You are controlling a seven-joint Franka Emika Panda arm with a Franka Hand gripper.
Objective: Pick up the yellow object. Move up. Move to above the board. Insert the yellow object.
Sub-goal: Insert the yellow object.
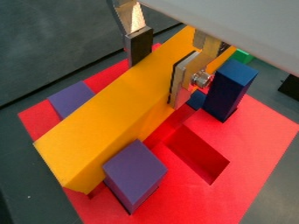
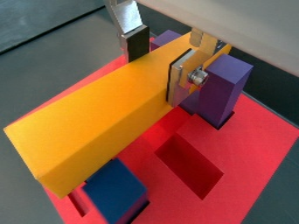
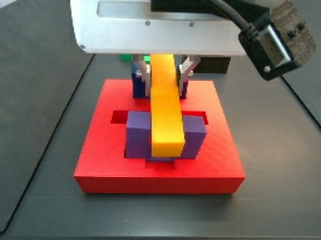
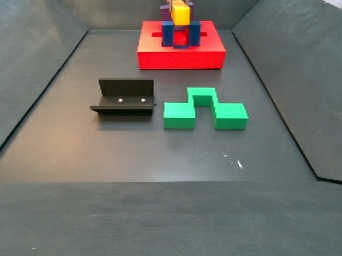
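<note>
Gripper [image 1: 163,59] closed on yellow object [image 1: 111,118], being held above board [image 1: 263,140]. Bar being lined up over recess [image 1: 201,153] between purple block [image 1: 135,173] and blue block [image 1: 230,87]; best lowered level, slowly.

1. The floor [image 4: 160,150] is a flat, matte, dark grey sheet, and it shows the same dark grey in a side view from close by [image 3: 269,187].
2. Dark panels rise from its edges and lean outward: a left wall [image 4: 34,70], a right wall [image 4: 287,60] and a back wall [image 4: 120,12] (all the same dull grey as the floor).
3. Straight seams mark where the walls meet the floor.
4. Toward the near edge, a line crosses the floor, and the front strip [image 4: 160,220] beyond it looks slightly darker.
5. A small pale speck [image 4: 241,160] lies on the floor.
6. Light is soft and even, leaving a faint sheen on the grey surface [image 2: 47,22] in a wrist view.
</note>
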